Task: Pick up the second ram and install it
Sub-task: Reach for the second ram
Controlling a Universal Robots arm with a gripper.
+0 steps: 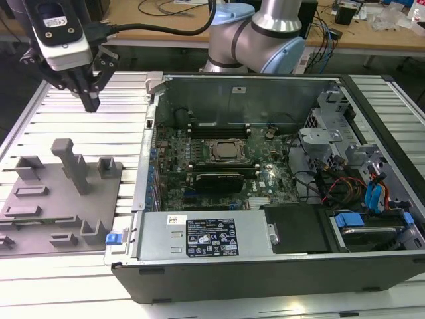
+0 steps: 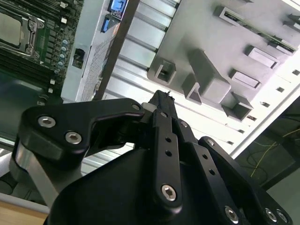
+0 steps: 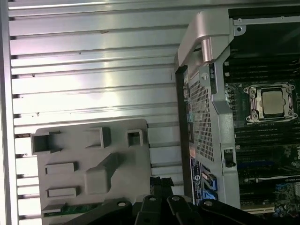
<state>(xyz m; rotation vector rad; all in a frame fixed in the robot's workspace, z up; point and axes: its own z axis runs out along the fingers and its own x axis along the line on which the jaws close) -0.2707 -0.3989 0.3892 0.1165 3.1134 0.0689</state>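
Note:
My gripper (image 1: 90, 101) hangs high over the slatted table, beyond the grey fixture (image 1: 60, 199) and to the exterior view's left of the open computer case (image 1: 265, 266). Its black fingers (image 2: 161, 98) are pressed together with nothing between them. In the first wrist view a thin green strip, the second ram (image 3: 70, 209), lies along the near edge of the grey fixture (image 3: 93, 140), well below my gripper (image 3: 161, 185). Inside the case the silver CPU socket (image 1: 229, 151) sits between long black slots (image 1: 219, 126).
A tall grey post (image 1: 74, 166) and smaller blocks rise from the fixture. The case's side wall and corner latch (image 1: 153, 83) stand between the fixture and the motherboard. A black card (image 1: 216, 181), cables and drive bays (image 1: 345, 166) crowd the case. The arm's base (image 1: 265, 33) is behind.

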